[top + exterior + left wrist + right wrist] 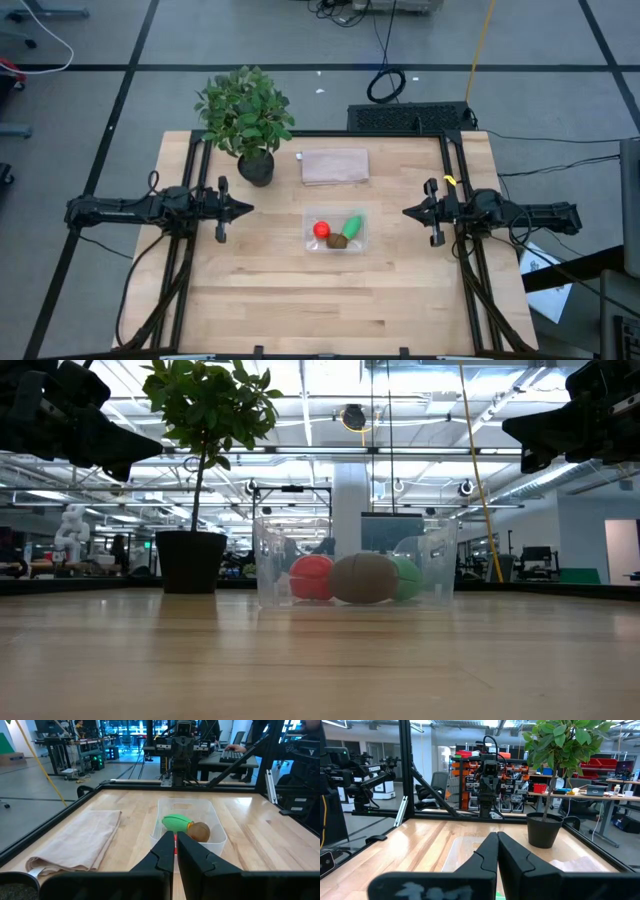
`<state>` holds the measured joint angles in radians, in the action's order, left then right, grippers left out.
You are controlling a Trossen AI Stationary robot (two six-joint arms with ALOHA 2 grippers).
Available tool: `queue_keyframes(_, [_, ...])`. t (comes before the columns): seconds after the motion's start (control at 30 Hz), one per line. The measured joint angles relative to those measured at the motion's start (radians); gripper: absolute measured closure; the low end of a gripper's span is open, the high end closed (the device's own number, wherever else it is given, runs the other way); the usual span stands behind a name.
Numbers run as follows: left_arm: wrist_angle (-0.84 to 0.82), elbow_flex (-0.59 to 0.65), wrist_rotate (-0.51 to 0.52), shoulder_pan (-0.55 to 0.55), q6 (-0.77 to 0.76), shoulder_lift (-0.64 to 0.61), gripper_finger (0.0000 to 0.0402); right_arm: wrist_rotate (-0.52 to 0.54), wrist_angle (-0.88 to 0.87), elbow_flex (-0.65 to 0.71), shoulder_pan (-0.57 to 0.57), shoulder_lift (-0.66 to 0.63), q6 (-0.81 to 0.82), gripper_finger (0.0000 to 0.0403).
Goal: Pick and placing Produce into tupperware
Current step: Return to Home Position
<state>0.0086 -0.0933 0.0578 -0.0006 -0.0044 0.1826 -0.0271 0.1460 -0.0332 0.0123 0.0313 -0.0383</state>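
Left gripper (247, 209) hangs above the left side of the tabletop (250, 300), raised clear of the wood. Its fingers are pressed together on nothing and its tip points toward the middle. Farther back, near the far edge, stands a potted plant (245, 115), and just to the right of its pot a folded beige cloth (334, 166) lies flat. Closer to the front than the cloth, about midway between the two arms, sits the clear tupperware (335, 214). All three pieces of produce lie inside it: the round red one (321, 230) at the left, the brown oval one (338, 241) in the middle by the near wall, and the elongated green one (353, 225) at the right, lying at a slant. The brown piece touches both neighbours. Over the right side of the tabletop the right gripper (408, 212) hovers, likewise raised, fingers closed with nothing between them, its tip facing the tupperware and well apart from it.
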Motion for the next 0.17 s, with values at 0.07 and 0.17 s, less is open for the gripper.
queue_keyframes(0.07, [0.0, 0.0, 0.0, 0.0, 0.0, 0.0, 0.0378, 0.0, 0.0, 0.0, 0.0, 0.0, 0.0, 0.0403])
queue_keyframes(0.17, [0.0, 0.0, 0.0, 0.0, 0.0, 0.0, 0.0378, 0.0, 0.0, 0.0, 0.0, 0.0, 0.0, 0.0403])
